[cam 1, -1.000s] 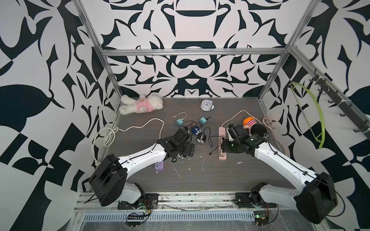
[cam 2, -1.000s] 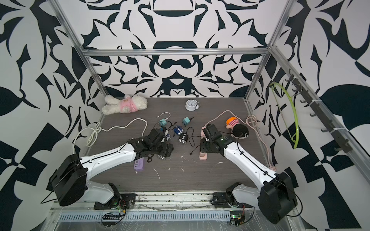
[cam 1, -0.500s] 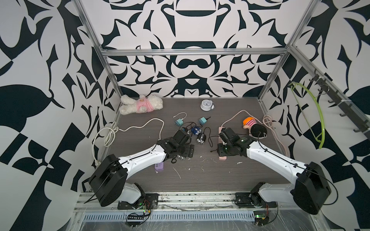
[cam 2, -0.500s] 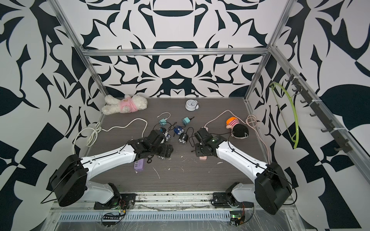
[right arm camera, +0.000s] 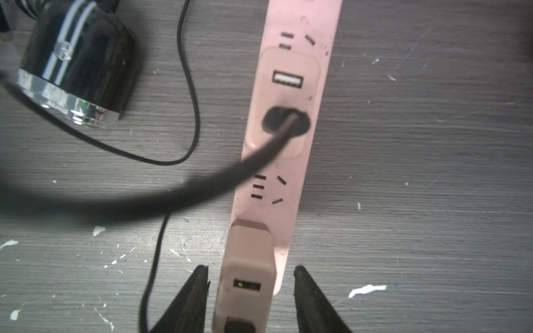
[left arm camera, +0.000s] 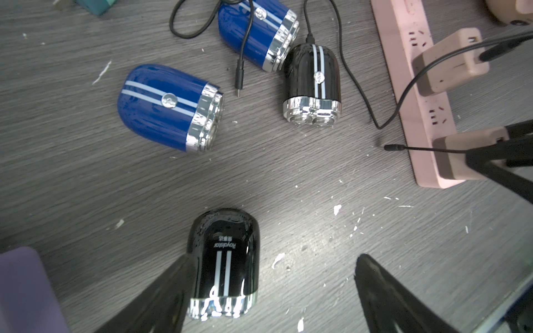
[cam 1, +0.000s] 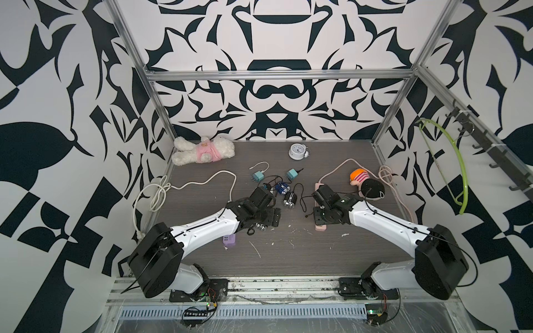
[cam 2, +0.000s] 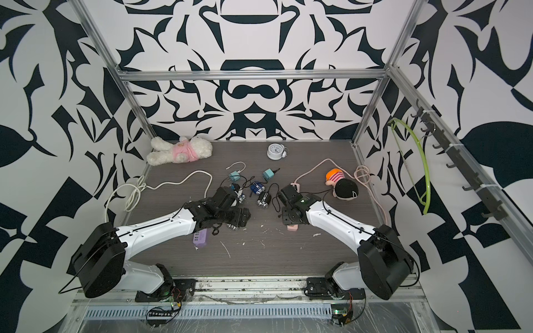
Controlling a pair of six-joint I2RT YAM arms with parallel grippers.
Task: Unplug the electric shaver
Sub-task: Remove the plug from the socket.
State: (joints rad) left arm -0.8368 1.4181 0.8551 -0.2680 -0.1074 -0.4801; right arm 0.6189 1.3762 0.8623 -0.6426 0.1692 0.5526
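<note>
Glossy black shaver (left arm camera: 313, 75) (chrome-bright head) on matt wood-grain table (left arm camera: 288, 178).

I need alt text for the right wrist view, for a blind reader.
The right gripper straddles, jaws open and not touching, a pink adapter plugged into the end of a pink power strip. A second adapter holds a black cable; a black shaver lies nearby.
</note>
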